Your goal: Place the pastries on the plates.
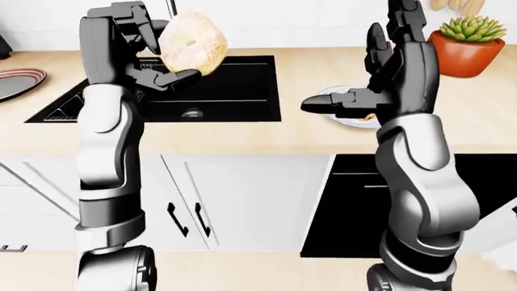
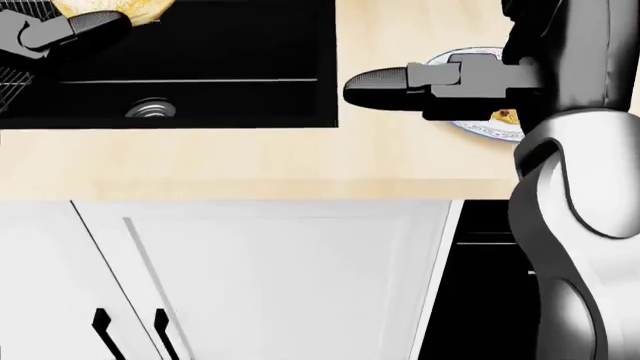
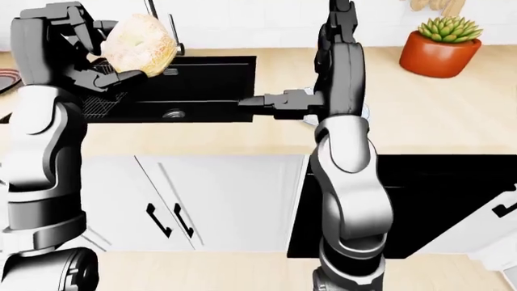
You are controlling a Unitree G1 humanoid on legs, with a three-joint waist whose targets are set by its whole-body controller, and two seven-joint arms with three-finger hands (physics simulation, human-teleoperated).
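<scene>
Left fingers [image 1: 165, 77] clasping bagel [image 1: 194, 42], above sink [image 1: 234, 91]

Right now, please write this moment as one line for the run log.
left hand: shut on donut, over sink | right hand: open, empty, above right plate holding a pastry | left plate: bare

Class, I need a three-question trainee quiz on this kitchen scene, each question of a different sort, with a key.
1. True or false: the left hand is shut on the bagel.
2. The bagel is held above: A) the sink B) the potted succulent C) the white cabinet doors.
3. Fill in: the plate behind the open right hand already holds a small ____.

Key: 1 true; 2 A; 3 pastry.
</scene>
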